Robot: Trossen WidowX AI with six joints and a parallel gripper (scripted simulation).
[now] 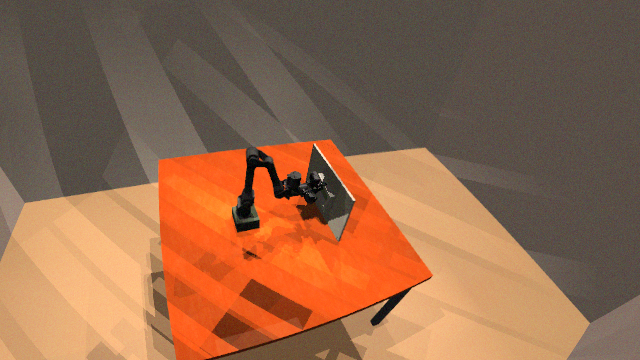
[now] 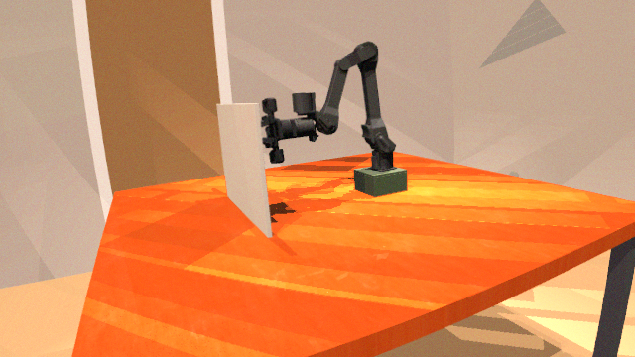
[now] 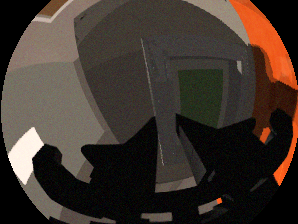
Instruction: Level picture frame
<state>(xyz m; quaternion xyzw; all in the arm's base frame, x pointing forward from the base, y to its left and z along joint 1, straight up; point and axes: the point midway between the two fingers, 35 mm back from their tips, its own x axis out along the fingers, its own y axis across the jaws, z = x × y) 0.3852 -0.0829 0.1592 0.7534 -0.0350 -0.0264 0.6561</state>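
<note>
Nearest in the outside view, where the worktop (image 1: pixel 200 280) (image 2: pixel 298 297) (image 3: pixel 270 30) spreads toward the viewer, nothing is being handled; the work lies farther in, at the left. An upright panel (image 1: pixel 345 224) (image 2: pixel 243 149) (image 3: pixel 107 75) rises there, its back turned this way, serving as the wall and hiding the picture frame (image 1: pixel 329 194) (image 3: pixel 162 95) from this side. The frame, grey-bordered around a green picture, is on the panel's other face, toward the arm. The tool (image 1: pixel 320 186) (image 2: pixel 263 130) (image 3: pixel 164 117) is pinching the frame's border, one finger at its outer side and one at its inner side, apparently the upper bar. That grip probably lets the arm raise the notched strip off the screw and shift it sideways without the frame swinging. Screw and strip are out of sight, and which side sits high cannot be told. Farther right, the arm stands on a green base block (image 1: pixel 247 226) (image 2: pixel 367 183), likely set back to give it a straight reach. The step seems to be the lift or sideways shift; lifting too far could unhook the frame.
</note>
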